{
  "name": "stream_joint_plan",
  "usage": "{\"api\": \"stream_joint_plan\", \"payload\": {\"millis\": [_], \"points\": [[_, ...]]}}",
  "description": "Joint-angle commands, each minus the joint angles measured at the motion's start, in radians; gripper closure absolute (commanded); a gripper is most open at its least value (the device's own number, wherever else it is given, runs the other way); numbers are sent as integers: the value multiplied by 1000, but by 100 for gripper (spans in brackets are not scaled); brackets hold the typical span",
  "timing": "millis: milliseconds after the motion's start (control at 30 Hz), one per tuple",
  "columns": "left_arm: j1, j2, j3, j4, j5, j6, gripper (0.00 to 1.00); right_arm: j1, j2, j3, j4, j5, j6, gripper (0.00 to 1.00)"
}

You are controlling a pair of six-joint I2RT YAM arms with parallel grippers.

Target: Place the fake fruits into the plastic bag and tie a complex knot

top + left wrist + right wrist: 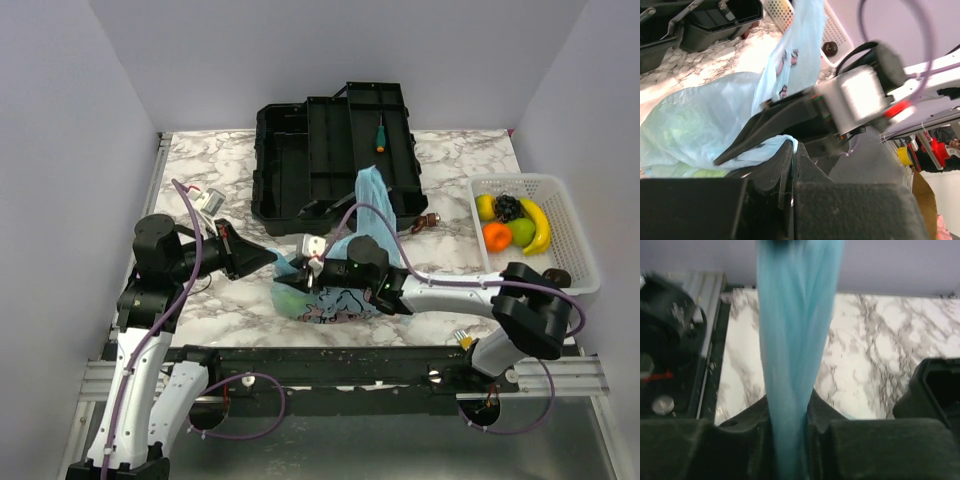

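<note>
Top ext: plastic bag (335, 298) lies on marble bench (450, 255) nr its front edge, just in front of open black toolbox (330, 150). One blue strip of the bag stands up toward the toolbox. Left end effector (272, 260) is at bag's left edge, right end effector (303, 270) on its top; can't tell jaw state from here. Fake fruits (510, 222) (banana, orange, grapes, green & yellow ones) sit in white mesh basket (578, 250) at far right, well apart from bag. Green-handled screwdriver (379, 132) lies in toolbox.

L wrist: left end effector pressed together, pinching a fold of bag plastic at its tips. Bag bulges to the left; sth green shows faintly through it. Right end effector is blurred, just beyond, against the bag.

R wrist: right end effector is closing on the blue strip, which runs straight up btwn its fingers and out of frame at top. Marble bench behind.
</note>
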Motion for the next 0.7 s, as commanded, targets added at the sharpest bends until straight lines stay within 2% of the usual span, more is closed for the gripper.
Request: {"api": "stream_joint_plan", "payload": {"millis": [0, 167, 333, 467, 567, 667], "points": [[-6, 5, 73, 64, 65, -10, 100, 5, 76, -135, 61, 1, -138, 79], [-2, 12, 91, 74, 57, -1, 100, -4, 138, -257, 94, -2, -225, 80], [3, 11, 98, 71, 42, 3, 100, -30, 183, -284, 101, -13, -285, 93], [21, 11, 126, 83, 25, 1, 100, -59, 203, -296, 91, -31, -318, 99], [28, 19, 172, 3, -66, 107, 100, -66, 191, -321, 83, -40, -337, 99], [52, 36, 217, -125, -220, 251, 100, -71, 156, -346, 78, -31, -322, 99]]}}
